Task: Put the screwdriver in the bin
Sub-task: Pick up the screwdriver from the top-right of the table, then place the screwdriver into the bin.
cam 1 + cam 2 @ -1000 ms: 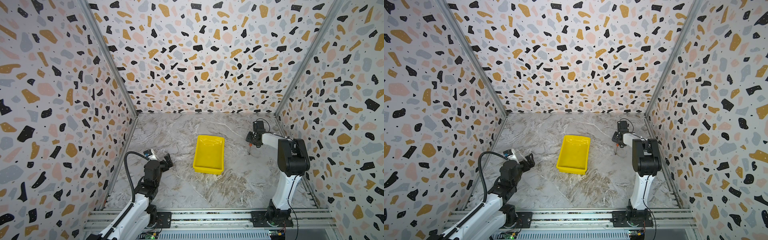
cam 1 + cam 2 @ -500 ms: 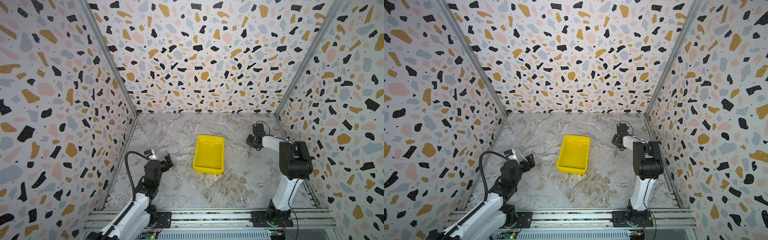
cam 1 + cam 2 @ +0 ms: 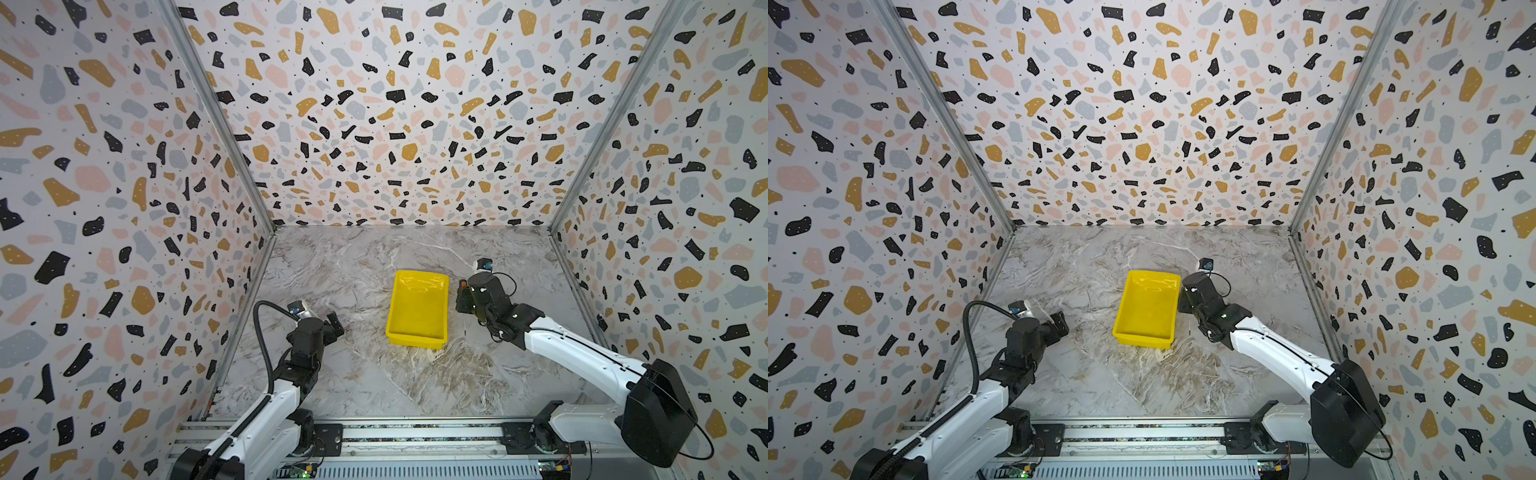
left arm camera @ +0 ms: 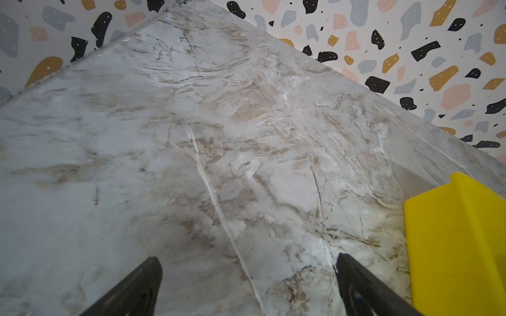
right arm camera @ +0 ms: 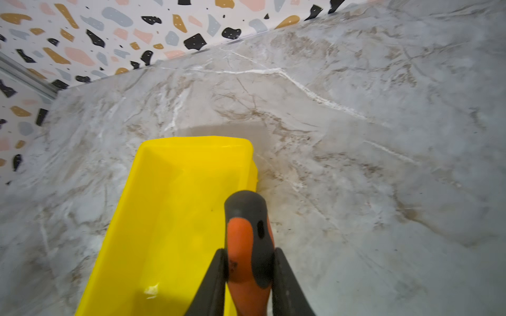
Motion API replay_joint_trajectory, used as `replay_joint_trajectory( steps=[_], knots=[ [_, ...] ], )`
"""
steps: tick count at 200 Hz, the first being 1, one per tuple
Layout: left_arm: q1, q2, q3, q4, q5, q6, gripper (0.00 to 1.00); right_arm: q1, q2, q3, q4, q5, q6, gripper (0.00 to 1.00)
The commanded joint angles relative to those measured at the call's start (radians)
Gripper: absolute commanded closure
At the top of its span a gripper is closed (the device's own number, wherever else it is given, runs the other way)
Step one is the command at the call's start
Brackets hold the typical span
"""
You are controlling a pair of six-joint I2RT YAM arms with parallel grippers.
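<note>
Moved: my right tool (image 5: 249, 253) has swung in beside the bin (image 5: 169, 205).
Grip: clamped on the screwdriver (image 5: 246, 232).
Other arm: my left tool (image 4: 247, 258) spread wide, empty.

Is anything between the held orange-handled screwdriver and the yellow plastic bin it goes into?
Nothing visible. The right end effector grips the orange-handled, black-capped screwdriver just beside the yellow rectangular plastic bin, whose inside is bare; only its low near wall must be cleared.
</note>
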Motion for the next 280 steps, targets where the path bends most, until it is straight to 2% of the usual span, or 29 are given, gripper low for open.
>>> replay_joint_trajectory(
  steps=[1, 68, 102, 145, 186, 228, 280],
  knots=[
    [-0.001, 0.002, 0.035, 0.003, -0.027, -0.005, 0.00, 0.023, 0.037, 0.028, 0.109, -0.093, 0.110, 0.87],
    [-0.001, -0.009, 0.030, 0.003, -0.031, -0.006, 0.00, 0.023, 0.309, 0.171, 0.156, -0.292, 0.224, 0.87],
    [-0.001, -0.009, 0.030, 0.008, -0.027, -0.006, 0.00, 0.011, 0.376, 0.182, 0.175, -0.335, 0.258, 0.86],
    [-0.001, -0.014, 0.029, 0.009, -0.024, -0.005, 0.00, -0.055, 0.440, 0.129, 0.336, -0.504, 0.386, 0.85],
    [-0.001, -0.024, 0.026, 0.008, -0.023, -0.006, 0.00, -0.029, 0.503, 0.214, 0.272, -0.463, 0.359, 0.83],
    [-0.001, -0.029, 0.024, 0.009, -0.020, -0.006, 0.00, -0.016, 0.545, 0.234, 0.285, -0.474, 0.391, 0.76],
    [-0.001, -0.046, 0.018, 0.013, -0.014, -0.006, 0.00, -0.009, 0.547, 0.237, 0.290, -0.463, 0.392, 0.73]
  ],
)
